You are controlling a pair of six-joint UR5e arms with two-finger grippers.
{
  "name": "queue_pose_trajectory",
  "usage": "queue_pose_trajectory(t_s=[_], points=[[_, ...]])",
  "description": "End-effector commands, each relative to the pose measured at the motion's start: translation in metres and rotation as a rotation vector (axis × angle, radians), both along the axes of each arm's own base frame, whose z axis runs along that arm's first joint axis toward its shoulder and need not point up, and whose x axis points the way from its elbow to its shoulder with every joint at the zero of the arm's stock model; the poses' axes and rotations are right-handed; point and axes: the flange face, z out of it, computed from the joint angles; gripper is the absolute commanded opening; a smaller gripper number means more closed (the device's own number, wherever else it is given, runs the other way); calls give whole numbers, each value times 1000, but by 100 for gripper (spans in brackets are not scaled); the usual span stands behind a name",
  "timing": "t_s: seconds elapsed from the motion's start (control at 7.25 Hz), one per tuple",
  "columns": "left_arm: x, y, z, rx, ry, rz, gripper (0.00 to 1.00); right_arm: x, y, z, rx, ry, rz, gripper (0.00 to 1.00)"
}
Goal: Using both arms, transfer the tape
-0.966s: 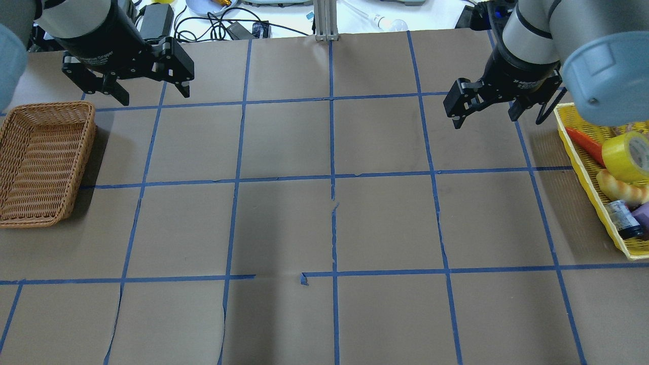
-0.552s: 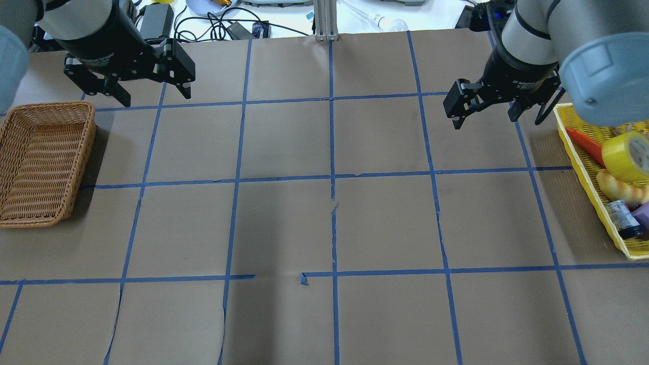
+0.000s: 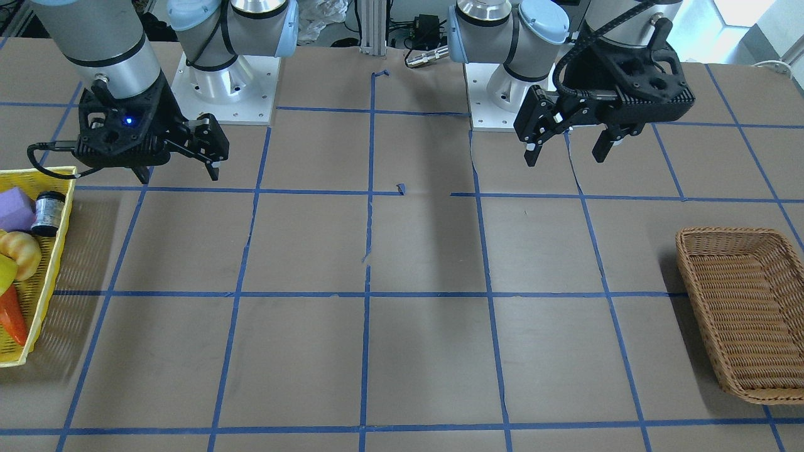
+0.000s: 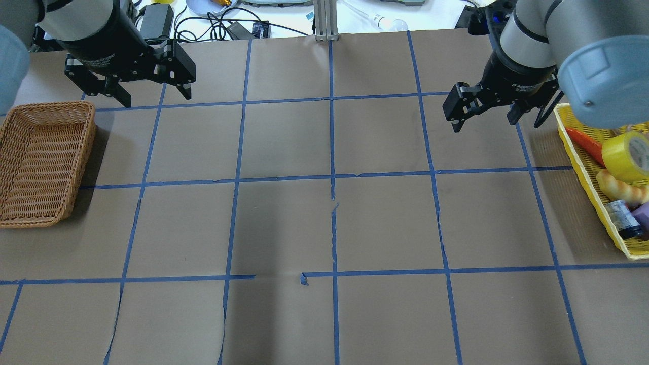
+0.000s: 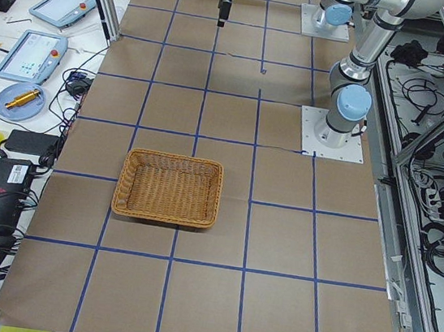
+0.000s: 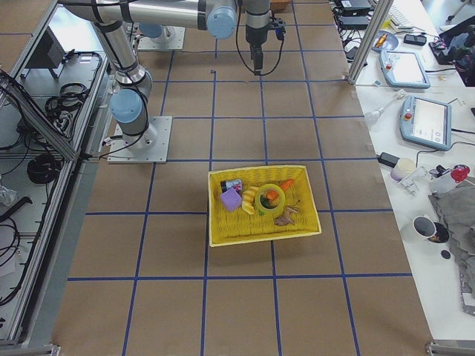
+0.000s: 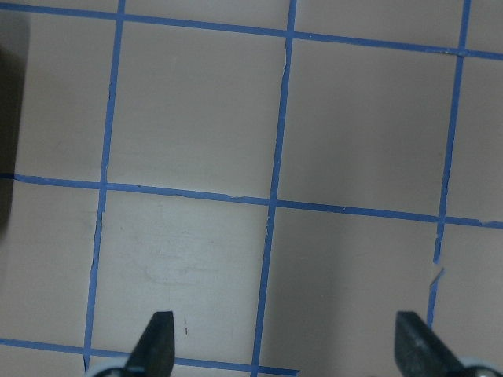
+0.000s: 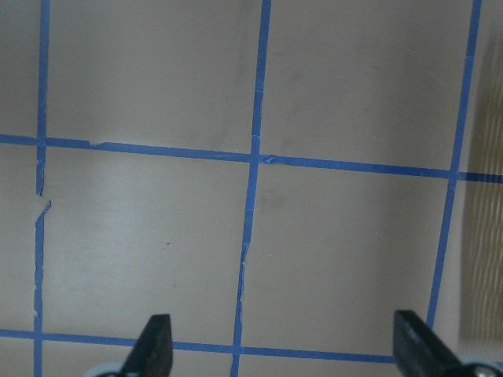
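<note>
The yellow tape roll (image 4: 628, 156) lies in the yellow basket (image 4: 583, 167) at the table's right edge, tilted among other items; it also shows in the exterior right view (image 6: 265, 199). My right gripper (image 4: 484, 121) is open and empty, hovering above the table just left of that basket, apart from the tape. My left gripper (image 4: 155, 96) is open and empty at the far left, above the table behind the wicker basket (image 4: 45, 162). Both wrist views show only open fingertips (image 7: 157, 334) (image 8: 157, 334) over bare brown paper and blue grid lines.
The yellow basket also holds an orange carrot-like item (image 4: 585, 144), a bread roll (image 4: 621, 188), a black-capped jar (image 4: 622, 219) and a purple block (image 3: 16, 210). The wicker basket (image 3: 741, 314) holds nothing. Cables and devices lie beyond the table's far edge (image 4: 223, 25).
Both grippers have stayed in place. Both stay open. The tape has not moved.
</note>
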Motion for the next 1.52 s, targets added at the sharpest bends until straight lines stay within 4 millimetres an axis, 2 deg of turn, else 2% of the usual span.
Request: queue_pose_trajectory(t_s=[0.0,0.69,0.83,1.1,1.38], points=[[0,0,0,0,-1,-5,100,0,-1,-3,6,0,3,100],[0,0,0,-1,1,4,100,-1,-7,-9,9,1,1,100],[0,0,0,-1,2,2,100,-2,-11,-16,23,-1,0,100],[0,0,0,-1,0,2,100,-2,-11,-15,18,1,-6,100],[0,0,-1,1,2,4,100,-17,-15,-15,15,17,-51,100]])
